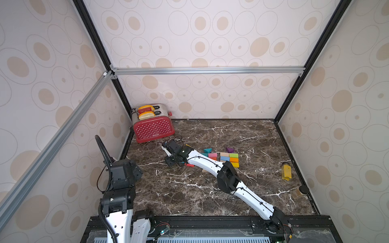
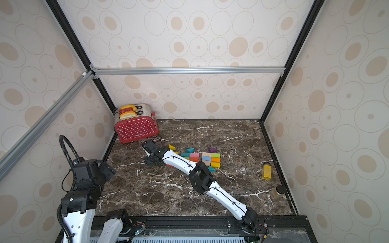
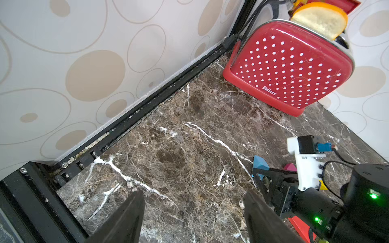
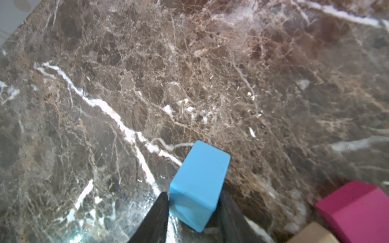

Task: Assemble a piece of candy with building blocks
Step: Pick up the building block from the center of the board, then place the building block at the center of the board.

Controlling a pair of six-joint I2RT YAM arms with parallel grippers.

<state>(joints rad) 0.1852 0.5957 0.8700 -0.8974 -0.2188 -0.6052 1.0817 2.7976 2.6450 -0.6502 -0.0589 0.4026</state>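
Toaster far left — building blocks centre, bottle right of them.

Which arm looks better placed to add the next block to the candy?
Right. The right gripper has the blue block between its fingers, close to the other blocks; the left gripper hangs open over the bare marble table, farther off.

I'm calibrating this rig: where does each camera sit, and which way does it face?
Top views: overhead at the robot's end, looking down on table, toaster, blocks; left arm, right arm show.
Left wrist: on left arm, facing toaster and wall; open left hand shows.
Right wrist: low over the table; right hand grips blue block.
Shared: left wrist also sees the blue block.
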